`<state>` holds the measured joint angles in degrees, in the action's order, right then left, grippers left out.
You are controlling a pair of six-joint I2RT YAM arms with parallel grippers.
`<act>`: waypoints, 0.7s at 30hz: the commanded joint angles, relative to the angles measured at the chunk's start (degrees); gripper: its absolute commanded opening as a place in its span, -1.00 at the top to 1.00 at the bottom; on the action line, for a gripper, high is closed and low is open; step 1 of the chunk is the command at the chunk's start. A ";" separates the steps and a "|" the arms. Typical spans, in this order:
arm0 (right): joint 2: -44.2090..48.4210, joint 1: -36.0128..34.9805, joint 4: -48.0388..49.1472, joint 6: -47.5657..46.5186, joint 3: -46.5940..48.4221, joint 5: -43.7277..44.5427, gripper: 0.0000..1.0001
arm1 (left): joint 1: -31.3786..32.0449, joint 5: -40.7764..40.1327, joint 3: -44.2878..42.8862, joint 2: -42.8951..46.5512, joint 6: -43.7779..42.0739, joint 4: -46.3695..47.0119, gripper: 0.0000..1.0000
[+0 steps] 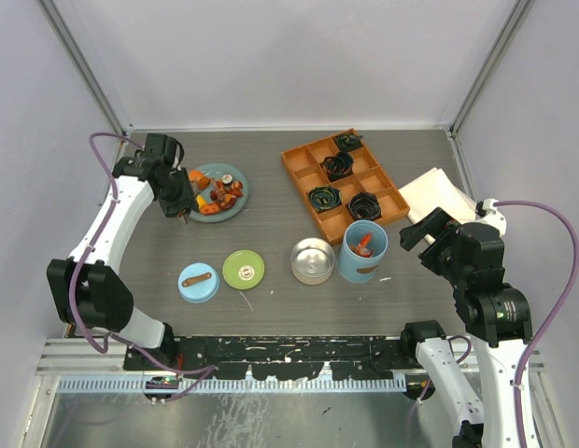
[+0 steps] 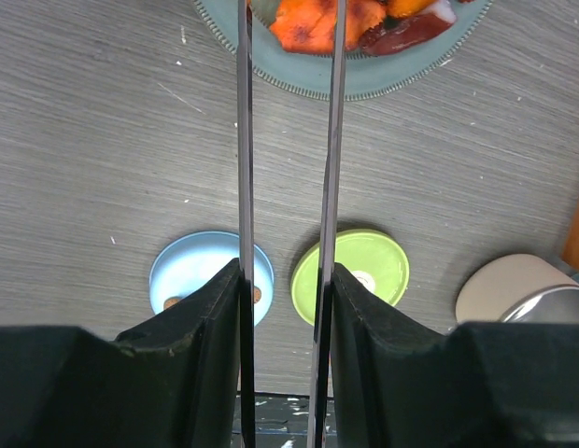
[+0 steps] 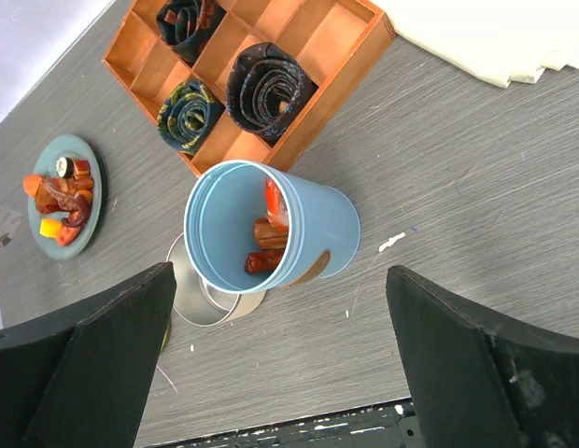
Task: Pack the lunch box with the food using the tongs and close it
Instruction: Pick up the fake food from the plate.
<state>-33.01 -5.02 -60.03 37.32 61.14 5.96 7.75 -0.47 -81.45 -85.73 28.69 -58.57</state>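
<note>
My left gripper is shut on the tongs, one slim grey arm pressed against each finger. The arms run apart and parallel up to the food on the teal plate; their tips lie beyond the top of the left wrist view. The lunch box stands open: a light-blue cylinder with red and brown chunks inside, and a steel tin beside it. The blue lid and green lid lie apart. My right gripper hangs open to the right of the cylinder.
An orange compartment tray of black coils sits behind the cylinder. A folded white cloth lies at the right wall. Grey walls close the table's left, back and right sides.
</note>
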 commanded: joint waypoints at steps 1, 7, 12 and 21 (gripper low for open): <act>-0.34 0.23 2.30 0.20 0.50 0.60 -0.99 | -0.53 -2.47 -0.20 -0.88 -1.26 1.64 0.23; -0.24 0.24 2.05 0.20 0.68 0.96 -1.00 | -0.73 -1.60 0.52 -3.20 -1.27 2.90 0.23; -0.30 0.19 2.00 0.21 0.57 1.08 -0.99 | -0.81 -1.24 1.13 -4.19 -1.22 3.11 0.22; -0.47 0.15 2.03 0.16 0.25 1.16 -0.99 | -0.89 0.35 2.28 -6.46 -0.84 4.89 0.18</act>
<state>-33.01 -5.02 -60.03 37.32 61.12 6.15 7.35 -1.15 -79.07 -91.59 27.81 -56.58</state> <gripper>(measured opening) 0.997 0.414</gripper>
